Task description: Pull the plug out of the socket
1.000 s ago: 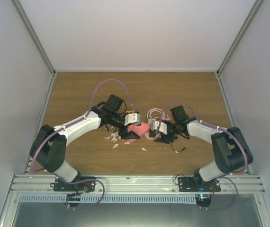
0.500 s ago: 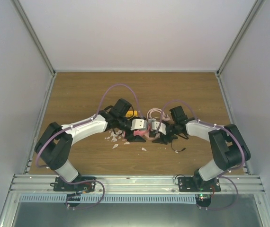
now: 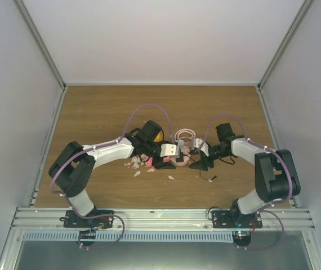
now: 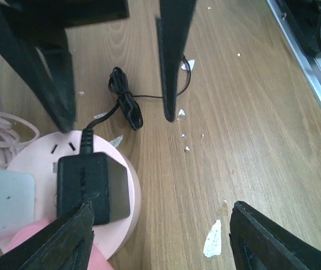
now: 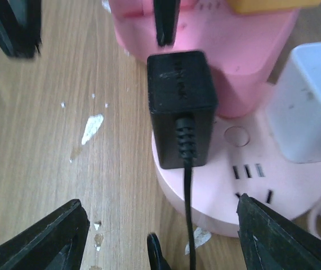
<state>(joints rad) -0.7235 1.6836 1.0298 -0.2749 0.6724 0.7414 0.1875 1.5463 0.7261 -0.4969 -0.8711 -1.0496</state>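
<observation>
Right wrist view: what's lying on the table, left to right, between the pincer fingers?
white flake → black plug → white charger

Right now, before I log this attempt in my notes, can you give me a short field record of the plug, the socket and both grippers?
plug: black plug, seated in the socket, cable trailing toward the right arm
socket: pale pink socket, lying flat
also plugged in: white adapter
left gripper: open, one finger beside the plug, no grip
right gripper: open, plug ahead of the gap, no grip
task state: plug not pulled off yet
</observation>
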